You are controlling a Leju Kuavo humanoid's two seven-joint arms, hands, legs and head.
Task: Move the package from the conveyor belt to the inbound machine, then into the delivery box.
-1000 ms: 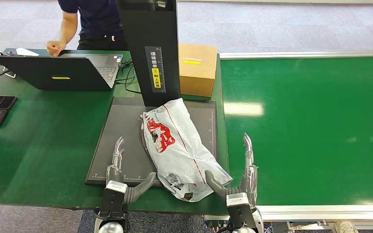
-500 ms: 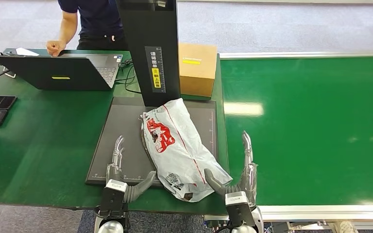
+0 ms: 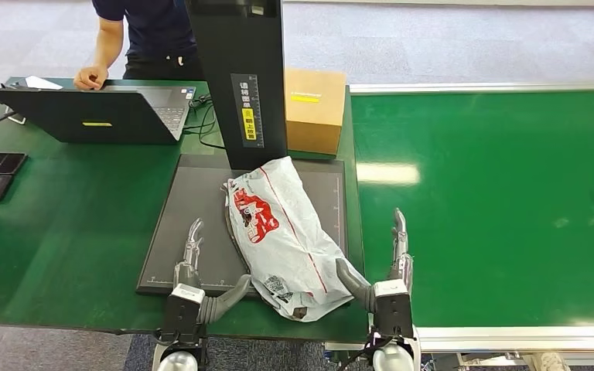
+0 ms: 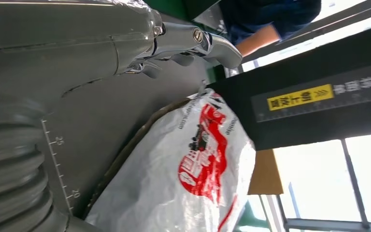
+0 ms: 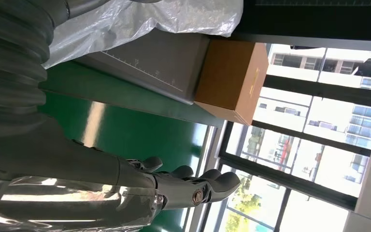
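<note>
While both hands wait low in the frame, the left hand (image 3: pixel 193 270) and the right hand (image 3: pixel 387 267) are open and hold nothing, one on each side of the package (image 3: pixel 286 236). The right thumb is just beside the bag's lower corner; I cannot tell if it touches. The soft white bag lies slanted in the middle of the frame, on the dark inbound machine (image 3: pixel 193 201), with its lower end hanging over the edge. A good lift needs both hands pressing in together, low on the bag, so it does not sag or slip. The delivery box (image 3: pixel 313 112) may be the brown one above.
</note>
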